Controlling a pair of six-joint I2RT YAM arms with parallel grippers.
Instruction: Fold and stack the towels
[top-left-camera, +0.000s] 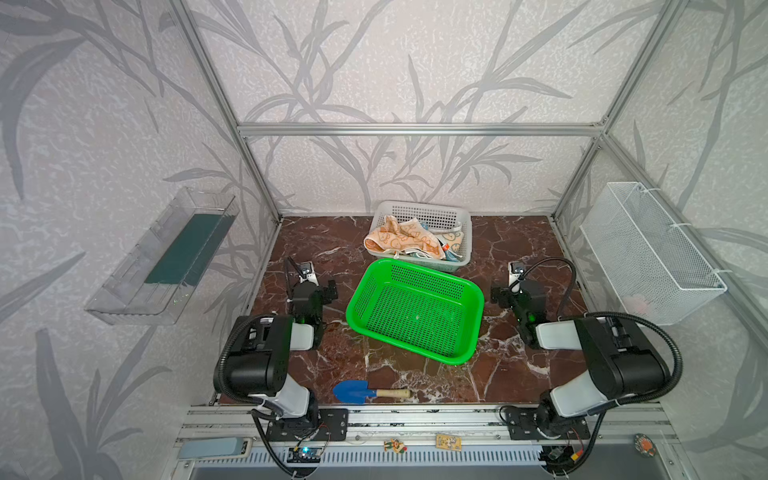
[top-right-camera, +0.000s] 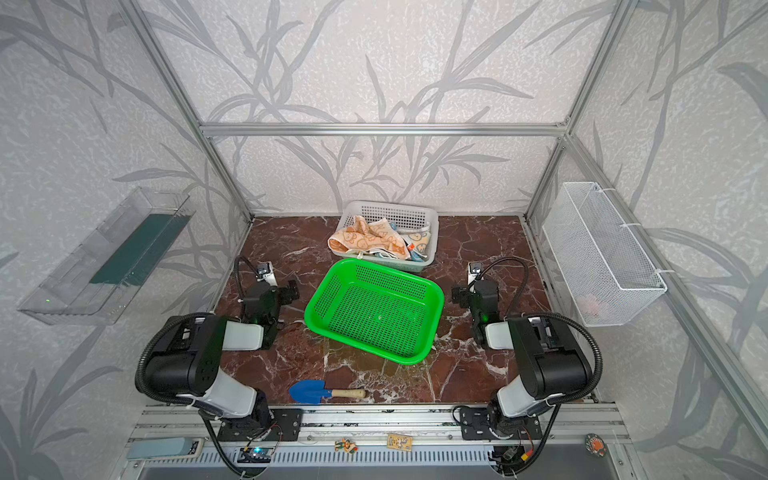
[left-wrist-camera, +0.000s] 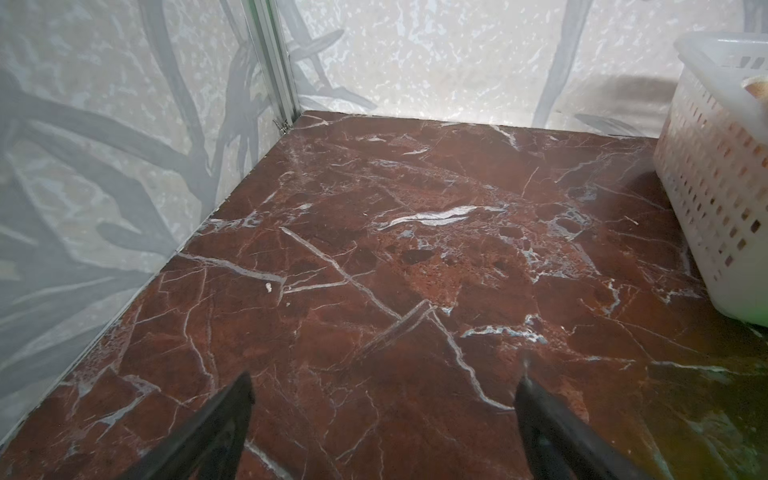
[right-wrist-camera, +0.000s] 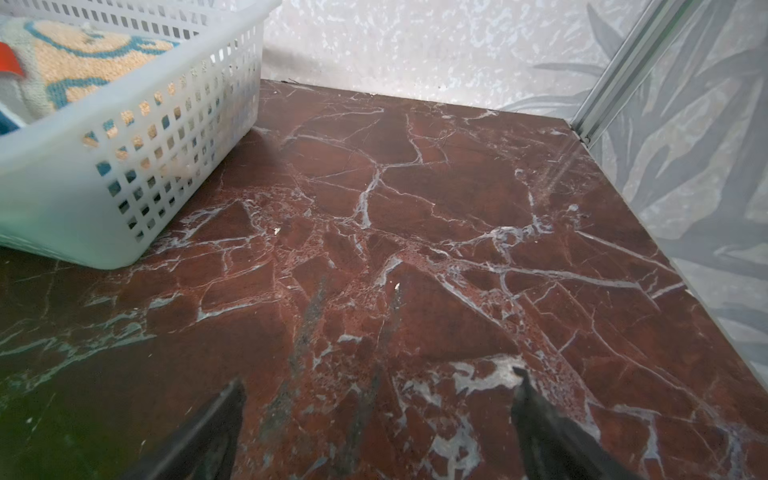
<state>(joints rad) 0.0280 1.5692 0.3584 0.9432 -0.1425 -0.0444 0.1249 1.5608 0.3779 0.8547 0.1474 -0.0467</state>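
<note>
The small terry cloth towels (top-left-camera: 405, 241) lie crumpled together in the white perforated plastic basket (top-left-camera: 432, 216) at the far centre, with one edge draped over its near-left rim. They look light, limp and unbreakable. A pinch on that hanging edge or a raised fold should lift one, though its neighbours may drag along.

The left gripper (left-wrist-camera: 386, 380) and right gripper (right-wrist-camera: 379, 378) both stand spread wide, holding nothing.

Counted: two baskets, the green perforated plastic basket (top-left-camera: 428, 282) empty; one blue trowel with a wooden handle (top-left-camera: 365, 392); two towels clearly, a third uncertain.
</note>
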